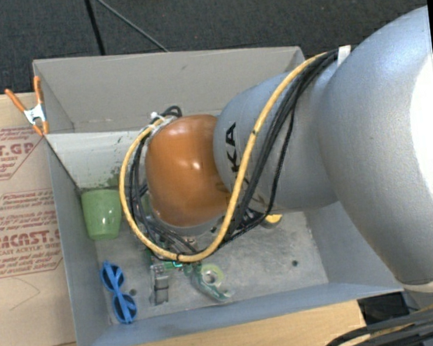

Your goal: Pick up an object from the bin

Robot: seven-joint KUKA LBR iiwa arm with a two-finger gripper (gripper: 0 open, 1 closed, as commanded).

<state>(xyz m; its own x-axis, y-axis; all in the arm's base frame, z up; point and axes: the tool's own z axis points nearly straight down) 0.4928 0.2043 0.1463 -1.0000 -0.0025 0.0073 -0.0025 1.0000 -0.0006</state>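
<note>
Whether the gripper (173,266) is open cannot be told; one thing, say the blue glasses (119,291) at lower left, is best centred beneath it before closing

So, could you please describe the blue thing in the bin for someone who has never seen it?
In the grey metal bin, go to the wall on the camera view's left, where a pale green cup lies. Just below it, in the corner, lies a small blue thing shaped like glasses; it is the only blue thing there, with two loops.
</note>
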